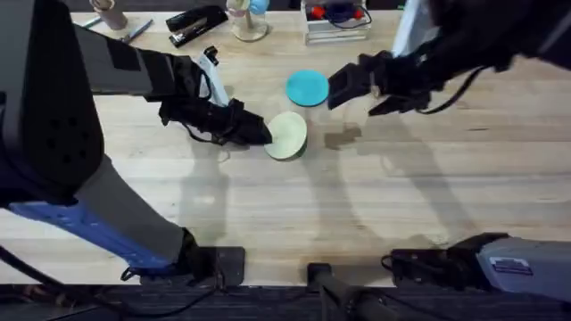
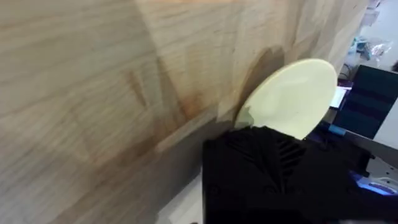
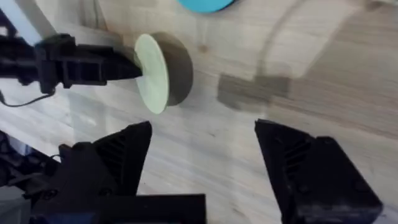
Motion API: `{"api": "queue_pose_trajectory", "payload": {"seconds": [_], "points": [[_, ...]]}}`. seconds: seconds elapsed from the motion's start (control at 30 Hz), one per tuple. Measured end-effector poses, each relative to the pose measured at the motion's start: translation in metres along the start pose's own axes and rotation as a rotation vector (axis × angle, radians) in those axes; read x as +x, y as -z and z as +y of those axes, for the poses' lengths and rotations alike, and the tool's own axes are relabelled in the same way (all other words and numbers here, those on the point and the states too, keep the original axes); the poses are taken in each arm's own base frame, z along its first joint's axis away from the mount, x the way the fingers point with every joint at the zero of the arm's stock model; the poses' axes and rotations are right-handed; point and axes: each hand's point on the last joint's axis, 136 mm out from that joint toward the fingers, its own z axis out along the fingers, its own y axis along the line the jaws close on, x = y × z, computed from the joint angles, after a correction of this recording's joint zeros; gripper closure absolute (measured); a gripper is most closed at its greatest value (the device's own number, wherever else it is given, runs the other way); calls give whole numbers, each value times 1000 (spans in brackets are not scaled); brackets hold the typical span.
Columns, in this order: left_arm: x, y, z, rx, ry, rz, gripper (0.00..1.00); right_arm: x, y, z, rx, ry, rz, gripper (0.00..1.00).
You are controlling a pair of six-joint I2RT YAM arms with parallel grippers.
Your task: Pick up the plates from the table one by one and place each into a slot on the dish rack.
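My left gripper (image 1: 265,134) is shut on the rim of the cream plate (image 1: 287,135), holding it tilted on edge just above the table (image 1: 384,205). The right wrist view shows that plate (image 3: 152,71) upright with its shadow behind it and the left gripper (image 3: 132,66) clamped on its edge. In the left wrist view the cream plate (image 2: 292,93) sticks out past a black finger (image 2: 273,168). The turquoise plate (image 1: 306,87) lies flat on the table just beyond. My right gripper (image 1: 346,87) hovers open beside it, holding nothing. The dish rack is hidden.
Along the table's far edge stand a black stapler (image 1: 196,22), a cup (image 1: 109,13), a pale goblet-like holder (image 1: 248,22) and a white wire-frame organiser (image 1: 335,22). Bare wood stretches across the near half of the table.
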Motion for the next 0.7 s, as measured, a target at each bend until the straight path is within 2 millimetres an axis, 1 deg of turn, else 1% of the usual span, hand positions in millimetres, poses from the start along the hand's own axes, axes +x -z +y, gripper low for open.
{"api": "queue_pose_trajectory", "payload": {"seconds": [0.2, 0.43, 0.57, 0.7], "points": [[0, 0, 0, 0, 0, 0, 959, -2, -36, 14, -15, 15, 41, 7], [0, 0, 0, 0, -1, -1, 959, -3, -88, 35, -60, 13, 87, 7], [0, 0, 0, 0, -2, -1, 959, 5, -114, 47, -95, 6, 132, 7], [0, 0, 0, 0, -3, -1, 959, 12, -132, 53, -103, 3, 164, 7]]}}
